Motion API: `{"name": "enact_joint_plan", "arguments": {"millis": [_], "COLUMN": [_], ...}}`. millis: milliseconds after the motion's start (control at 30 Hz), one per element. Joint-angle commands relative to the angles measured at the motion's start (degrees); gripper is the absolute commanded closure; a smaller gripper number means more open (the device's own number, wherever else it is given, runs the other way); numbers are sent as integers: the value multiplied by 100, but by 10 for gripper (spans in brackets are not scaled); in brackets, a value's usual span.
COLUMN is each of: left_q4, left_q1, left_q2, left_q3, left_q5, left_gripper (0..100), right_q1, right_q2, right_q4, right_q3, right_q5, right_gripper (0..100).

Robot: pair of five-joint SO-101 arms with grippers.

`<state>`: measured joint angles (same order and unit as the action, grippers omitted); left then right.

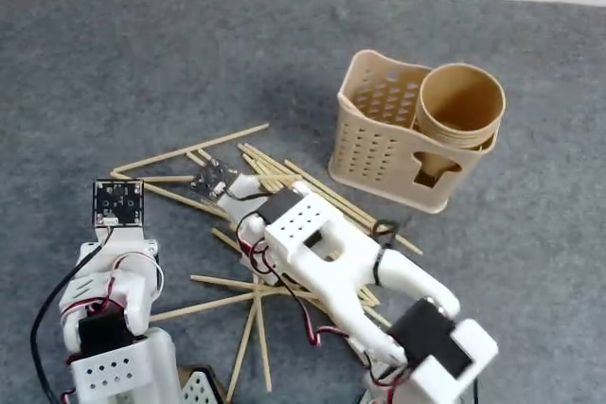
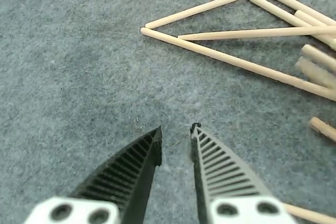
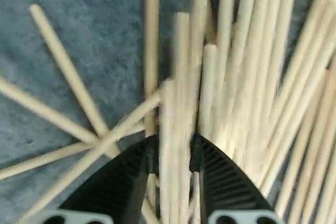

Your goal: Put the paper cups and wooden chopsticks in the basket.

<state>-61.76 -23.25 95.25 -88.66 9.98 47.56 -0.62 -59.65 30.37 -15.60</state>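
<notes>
The wooden chopsticks (image 1: 327, 191) lie scattered on the grey surface (image 1: 142, 73) in front of the arms. In the high view the thickest bundle has its long axis on a diagonal, from the middle of the surface down towards the foot of the basket (image 1: 379, 153). A few loose sticks cross it at other angles, and some fan out nearer the arm bases. The right claw (image 3: 174, 142) is down in this bundle, its two black jaws still part open with a few sticks lying between them. Those sticks run lengthwise straight out from the jaws, in line with the claw. The left claw (image 2: 176, 129) hangs over bare surface with its jaws a narrow gap apart and nothing between them. The nearest sticks lie well beyond its tips, three of them converging to a point. The paper cups (image 1: 461, 101) are stacked upright, mouth up, in the basket's compartment on the right side of the high view. The basket stands beyond the pile, apart from both claws
</notes>
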Motion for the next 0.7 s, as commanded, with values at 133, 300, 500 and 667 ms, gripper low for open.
{"name": "enact_joint_plan", "arguments": {"millis": [133,300,500,667], "left_q4": [-18,-18,-26,-26], "left_q1": [-48,-48,-48,-48], "left_q2": [48,48,48,48], "left_q3": [40,40,40,40], "left_q5": [-18,-18,-18,-18], "left_gripper": [891,891,891,891], "right_q1": [48,-224,-435,-435], "right_q2": [-13,-40,-57,-330], "right_q4": [154,163,136,136], "right_q3": [-40,-48,-75,-40], "right_q5": [-53,-79,-79,-70], "right_gripper": [925,994,994,994]}}
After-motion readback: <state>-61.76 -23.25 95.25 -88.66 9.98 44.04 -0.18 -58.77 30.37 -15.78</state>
